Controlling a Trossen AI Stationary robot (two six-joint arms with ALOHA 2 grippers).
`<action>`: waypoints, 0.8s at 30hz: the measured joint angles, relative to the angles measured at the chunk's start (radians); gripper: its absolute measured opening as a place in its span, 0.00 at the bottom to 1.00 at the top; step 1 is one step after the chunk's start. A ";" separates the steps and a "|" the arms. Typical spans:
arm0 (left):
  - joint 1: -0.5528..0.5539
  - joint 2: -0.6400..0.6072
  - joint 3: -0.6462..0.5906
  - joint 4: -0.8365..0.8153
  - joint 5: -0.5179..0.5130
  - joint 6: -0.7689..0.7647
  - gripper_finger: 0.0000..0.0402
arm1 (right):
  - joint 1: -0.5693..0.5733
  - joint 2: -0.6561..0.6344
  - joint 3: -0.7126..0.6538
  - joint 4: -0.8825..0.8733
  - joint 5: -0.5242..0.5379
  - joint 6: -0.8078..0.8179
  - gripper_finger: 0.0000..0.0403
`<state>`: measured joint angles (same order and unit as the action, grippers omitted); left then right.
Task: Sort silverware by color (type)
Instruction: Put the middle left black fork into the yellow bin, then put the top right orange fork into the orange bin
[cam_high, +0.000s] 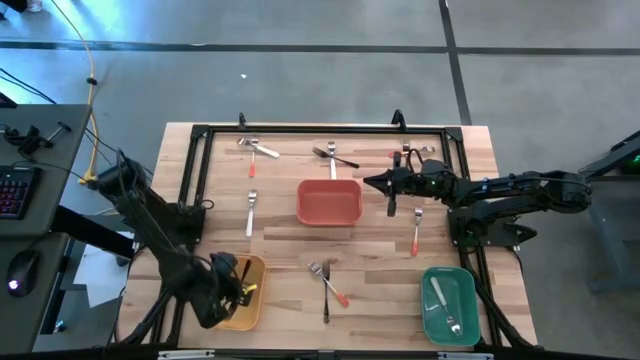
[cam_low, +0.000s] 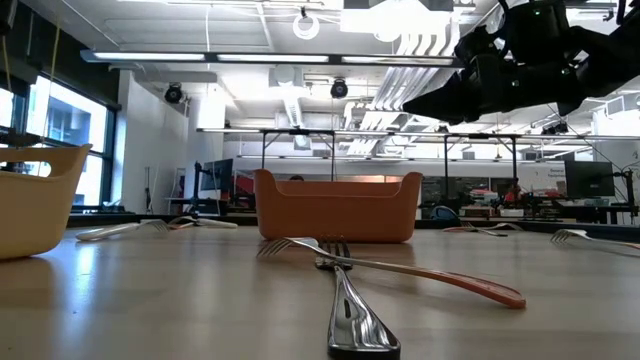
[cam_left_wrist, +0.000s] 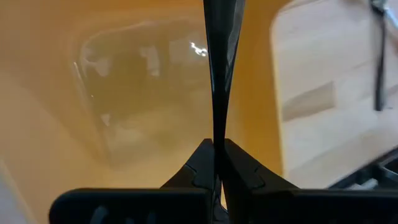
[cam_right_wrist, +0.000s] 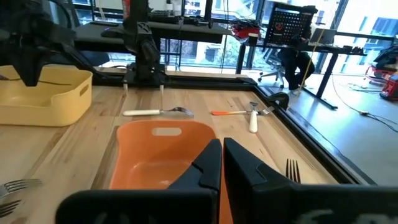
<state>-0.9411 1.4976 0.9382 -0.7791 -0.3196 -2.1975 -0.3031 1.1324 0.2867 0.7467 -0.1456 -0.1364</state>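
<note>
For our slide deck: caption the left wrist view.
Left hand shut on a dark utensil above the yellow bin.

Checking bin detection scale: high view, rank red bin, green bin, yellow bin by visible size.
1. green bin
2. red bin, clearly smaller than the green one
3. yellow bin, unsure: the left arm covers part of it

Two black jointed arms (cam_high: 160, 225), dark tapered fingers (cam_left_wrist: 205, 165).

Grey floor (cam_high: 300, 80), ceiling lights (cam_low: 250, 57), desks (cam_right_wrist: 323, 46)
</note>
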 joint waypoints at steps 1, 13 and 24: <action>-0.003 0.007 0.000 -0.002 0.000 0.000 0.00 | 0.000 0.000 0.000 0.000 0.006 0.000 0.00; -0.010 0.057 -0.027 0.015 0.050 0.118 0.13 | 0.000 0.000 0.000 -0.007 0.023 0.025 0.00; 0.001 -0.123 -0.026 -0.016 -0.152 0.633 0.10 | 0.008 0.000 0.029 -0.050 0.040 0.052 0.00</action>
<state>-0.9402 1.3744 0.9119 -0.7956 -0.4718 -1.5641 -0.2947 1.1324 0.3157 0.6967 -0.1052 -0.0842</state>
